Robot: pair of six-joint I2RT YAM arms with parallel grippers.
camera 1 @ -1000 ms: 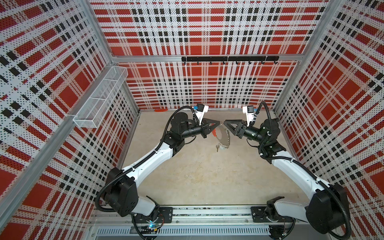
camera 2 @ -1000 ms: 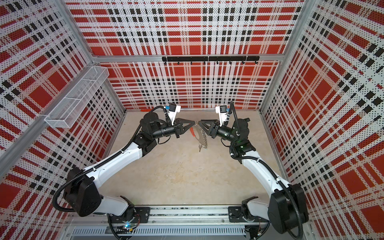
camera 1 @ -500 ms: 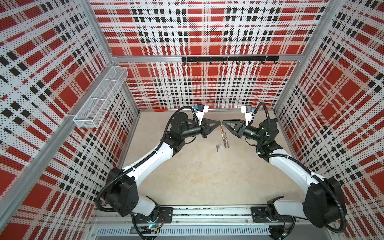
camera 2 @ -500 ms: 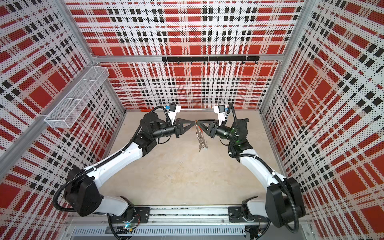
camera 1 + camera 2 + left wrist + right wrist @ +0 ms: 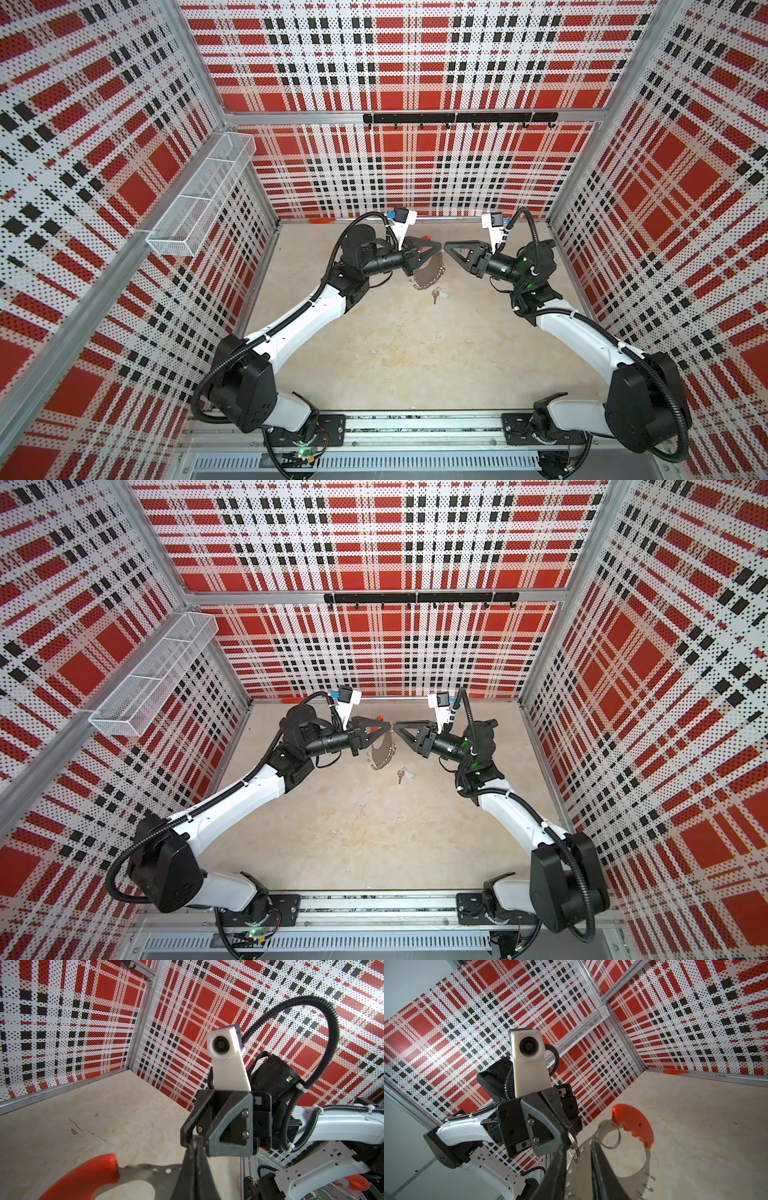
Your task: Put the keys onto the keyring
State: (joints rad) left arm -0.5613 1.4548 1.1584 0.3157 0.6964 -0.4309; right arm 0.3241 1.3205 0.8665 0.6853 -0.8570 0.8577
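Note:
The keyring [image 5: 428, 272] [image 5: 383, 751] is a flat metal crescent with an orange handle [image 5: 633, 1122] and small wire loops along its rim. It hangs above the floor from my left gripper [image 5: 439, 248] [image 5: 194, 1144], which is shut on its top edge. My right gripper [image 5: 447, 248] [image 5: 580, 1145] meets it tip to tip. Its jaws stand a little apart, not gripping the crescent, with a small loop against one finger. The keys [image 5: 439, 294] [image 5: 405, 775], with their pale tag, lie on the floor just below, touching neither gripper.
A white wire basket [image 5: 199, 199] hangs on the left wall. A black hook rail [image 5: 457, 118] runs along the back wall. A small orange piece [image 5: 322, 220] lies at the floor's back edge.
My right gripper has stayed at the left gripper's tips and narrowed its jaws. The left gripper and the keys have stayed put; the keyring has swung round to the left.

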